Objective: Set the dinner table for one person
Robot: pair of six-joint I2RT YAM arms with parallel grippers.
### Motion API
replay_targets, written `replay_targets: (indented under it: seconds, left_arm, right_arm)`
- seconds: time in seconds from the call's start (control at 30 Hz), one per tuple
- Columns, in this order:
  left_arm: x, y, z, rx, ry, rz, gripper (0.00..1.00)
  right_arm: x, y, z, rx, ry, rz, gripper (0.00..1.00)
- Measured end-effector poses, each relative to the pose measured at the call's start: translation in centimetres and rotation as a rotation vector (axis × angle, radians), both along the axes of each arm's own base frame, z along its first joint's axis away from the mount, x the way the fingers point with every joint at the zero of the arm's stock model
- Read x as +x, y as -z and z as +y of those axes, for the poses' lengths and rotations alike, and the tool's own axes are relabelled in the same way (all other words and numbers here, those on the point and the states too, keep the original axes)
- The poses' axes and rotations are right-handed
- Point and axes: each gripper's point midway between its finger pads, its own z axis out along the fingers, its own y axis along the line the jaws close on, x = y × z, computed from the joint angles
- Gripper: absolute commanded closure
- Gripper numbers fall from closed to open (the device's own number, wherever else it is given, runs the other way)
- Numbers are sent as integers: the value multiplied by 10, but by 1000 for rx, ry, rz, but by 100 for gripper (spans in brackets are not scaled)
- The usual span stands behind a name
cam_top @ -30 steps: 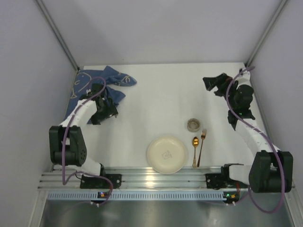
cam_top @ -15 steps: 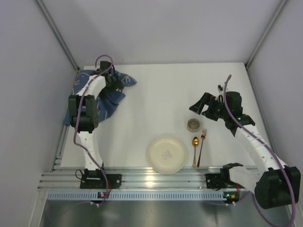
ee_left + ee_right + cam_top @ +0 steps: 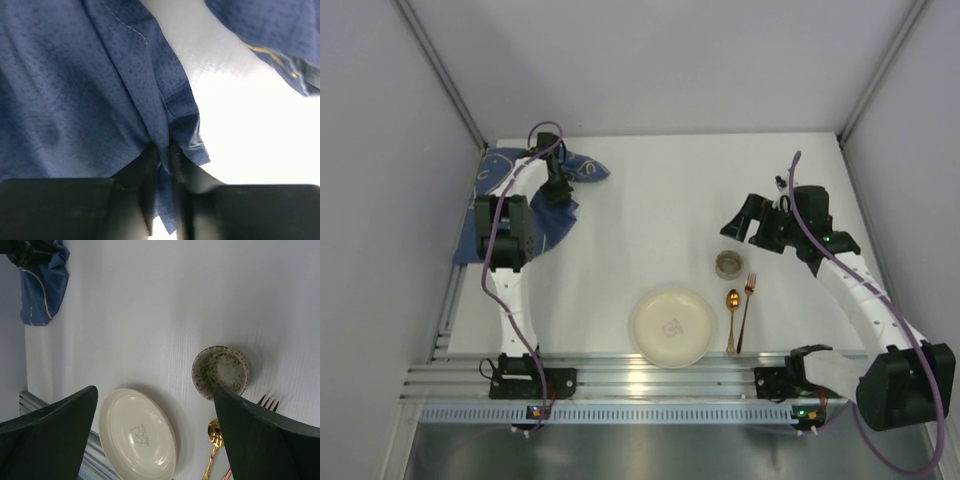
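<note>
My left tool point(image 3: 163, 159) is clenched on a fold of the blue cloth point(image 3: 75, 100), and the fabric is caught tight between its two fingers. The cloth lies crumpled at the far left corner of the white bench point(image 3: 650, 200), which spreads under everything here.

My right tool point(image 3: 155, 390) is released. Its fingers stand wide apart with nothing between them, and it hangs over the right half of the bench, near the speckled cup point(image 3: 728, 264) on its far side.

The cup stands upright. On its near side lie a gold spoon point(image 3: 732, 318) and a copper fork point(image 3: 745, 312), side by side, with the fork to the right. A cream plate point(image 3: 672, 327) sits just left of the spoon, close to the bench's near edge.
</note>
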Motion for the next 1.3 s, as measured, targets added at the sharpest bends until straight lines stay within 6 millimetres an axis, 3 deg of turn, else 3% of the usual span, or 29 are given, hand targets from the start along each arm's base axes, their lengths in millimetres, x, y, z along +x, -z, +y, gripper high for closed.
replay_targets:
  seconds: [0.07, 0.23, 0.47, 0.6, 0.73, 0.77, 0.8, 0.87, 0.93, 1.03, 1.17, 1.3]
  left_arm:
    - [0, 0, -4, -24, 12, 1, 100]
    - [-6, 1, -16, -86, 62, -18, 100]
    - [-36, -5, -43, -113, 182, 15, 100]
    - [-44, -31, -86, -95, 332, -30, 100]
    - [-69, -73, -170, -90, 545, -113, 100]
    - [-76, -79, -189, -92, 591, -127, 97]
    - [-82, -85, -208, -97, 633, -142, 74]
    - [-100, -95, -250, -115, 730, -161, 2]
    - [-116, -100, -277, -142, 774, -160, 1]
    - [-127, -105, -290, -168, 777, -158, 1]
    - [-123, -126, -280, -175, 698, -194, 2]
    - [-119, -178, -261, -153, 624, -300, 2]
  right_arm:
    - [-1, 0, 0, 0, -2, 3, 0]
    - [-4, 3, 0, -2, -4, 19, 0]
    - [-9, 4, 1, -3, -6, 36, 0]
    - [-9, 1, 0, -5, 5, 26, 0]
    - [-8, 0, -4, -17, 22, 16, 0]
    - [-8, 0, -4, -21, 26, 17, 0]
    - [-8, 1, -5, -24, 30, 18, 0]
    - [-8, 2, -7, -29, 36, 23, 0]
    - [-8, 3, -8, -34, 41, 25, 0]
    - [-7, 4, -8, -38, 45, 29, 0]
    - [-2, 7, -8, -46, 49, 55, 0]
    - [12, 9, -6, -53, 51, 82, 0]
